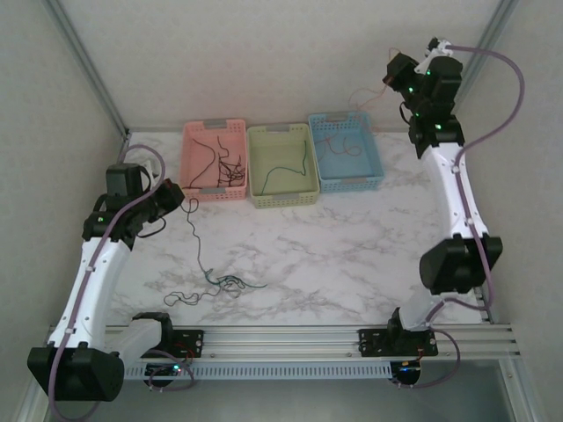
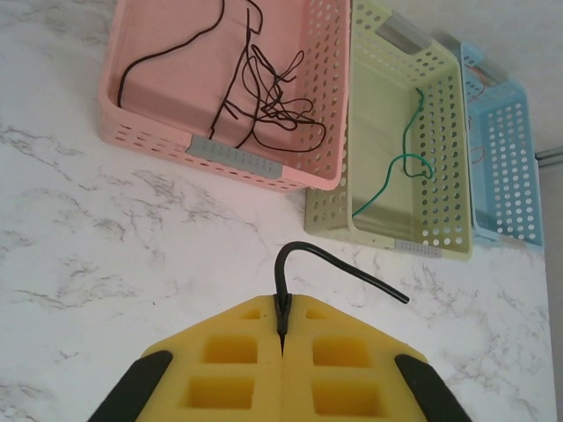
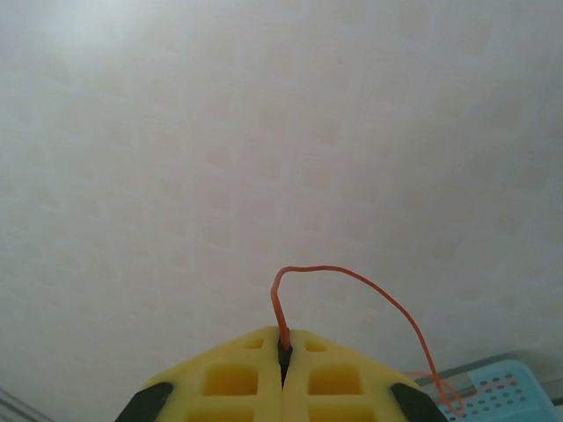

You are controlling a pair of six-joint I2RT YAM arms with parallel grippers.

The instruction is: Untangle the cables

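1. The left gripper (image 2: pixel 283 327) is clamped tight on a black cable (image 2: pixel 339 271); the pink basket (image 2: pixel 145 136) lies just beyond;
2. the right gripper (image 3: pixel 283 345), far right, squeezes an orange-red cable (image 3: pixel 369 288);
3. tangled cables (image 1: pixel 224 283) lie near-left on the table (image 1: pixel 352 255).

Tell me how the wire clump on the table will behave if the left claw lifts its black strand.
Probably floppy: the black strand sags in loose waves from the left claw down to the clump. Likely light, so the clump may drag along whole instead of separating. The strand's free end holds its bend, suggesting slight springiness.
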